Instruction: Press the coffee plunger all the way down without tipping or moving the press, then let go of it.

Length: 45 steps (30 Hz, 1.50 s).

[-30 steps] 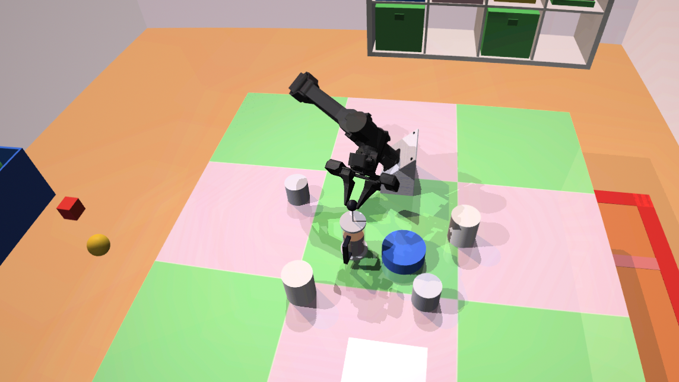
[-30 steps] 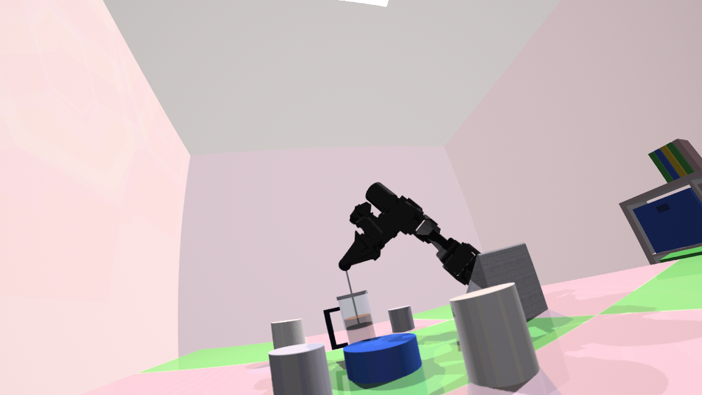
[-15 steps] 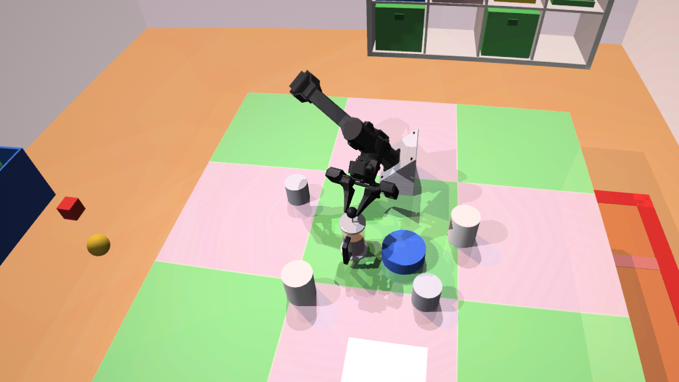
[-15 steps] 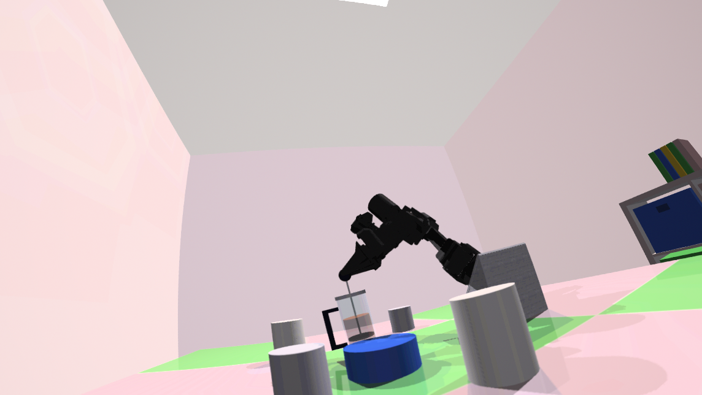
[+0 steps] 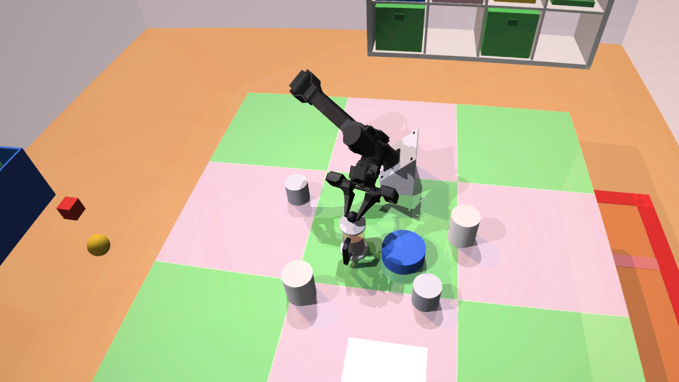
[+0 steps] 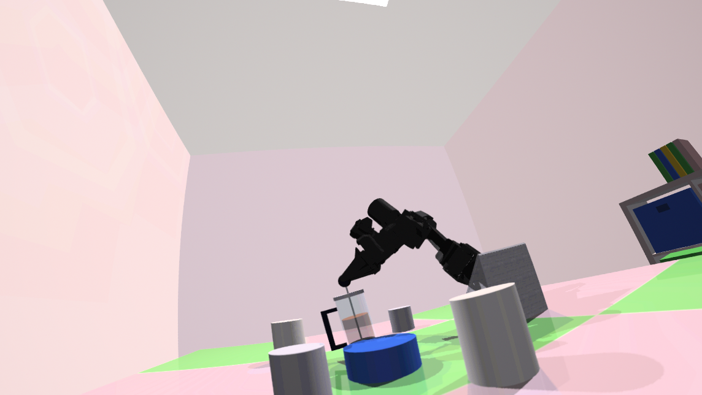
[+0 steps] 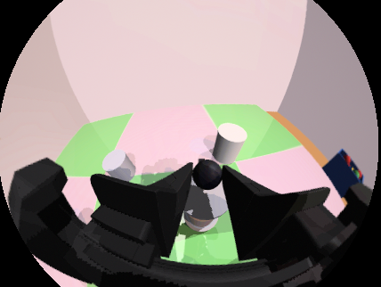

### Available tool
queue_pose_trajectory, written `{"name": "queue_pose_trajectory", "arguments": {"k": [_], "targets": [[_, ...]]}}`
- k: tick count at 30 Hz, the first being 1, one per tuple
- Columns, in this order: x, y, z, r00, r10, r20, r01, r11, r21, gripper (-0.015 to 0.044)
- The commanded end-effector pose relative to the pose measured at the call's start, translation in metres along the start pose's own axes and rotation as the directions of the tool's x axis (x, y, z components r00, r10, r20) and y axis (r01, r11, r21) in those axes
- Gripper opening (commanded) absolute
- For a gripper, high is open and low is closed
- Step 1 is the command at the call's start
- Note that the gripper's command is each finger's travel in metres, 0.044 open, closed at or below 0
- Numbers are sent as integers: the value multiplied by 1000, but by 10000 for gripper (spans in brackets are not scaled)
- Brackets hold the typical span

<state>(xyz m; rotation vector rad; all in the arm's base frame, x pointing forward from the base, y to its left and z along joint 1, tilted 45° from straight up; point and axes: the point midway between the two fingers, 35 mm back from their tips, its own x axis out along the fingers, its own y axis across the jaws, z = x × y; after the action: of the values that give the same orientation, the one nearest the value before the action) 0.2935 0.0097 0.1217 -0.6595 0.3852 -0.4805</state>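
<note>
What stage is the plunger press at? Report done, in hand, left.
Done: the gripper is shut on the plunger knob, and only a short stub of rod shows above the lid. In hand: the last bit of downward push; the press leans slightly beside the blue disc. Left: bottom out, then open the fingers.

Arm (image 5: 332, 111): matte black throughout, blocky angular links with one rounded cylindrical joint housing. Wide black crossbar at the wrist. Fingers: two black wedge-shaped blades tapering to points. Base mount: pale grey wedge-shaped block (image 5: 403, 166).
</note>
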Motion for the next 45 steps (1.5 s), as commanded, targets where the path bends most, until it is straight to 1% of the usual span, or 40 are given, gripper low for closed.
{"name": "queue_pose_trajectory", "arguments": {"k": [1,23,35,36,39,42,45], "targets": [[2,0,-4,1000,-6,-13,6,1000,-19,112],[1,1,0,1000,-1,-1,1,1000,-7,112],[1,1,0,1000,-1,-1,1,1000,-7,427],[1,1,0,1000,-1,-1,1,1000,-7,440],[1,1,1,1000,-1,0,1,1000,-7,440],[-1,5,13,1000,18,18,-18,999,-28,440],[-8,8,22,1000,25,4,-25,999,-23,440]]}}
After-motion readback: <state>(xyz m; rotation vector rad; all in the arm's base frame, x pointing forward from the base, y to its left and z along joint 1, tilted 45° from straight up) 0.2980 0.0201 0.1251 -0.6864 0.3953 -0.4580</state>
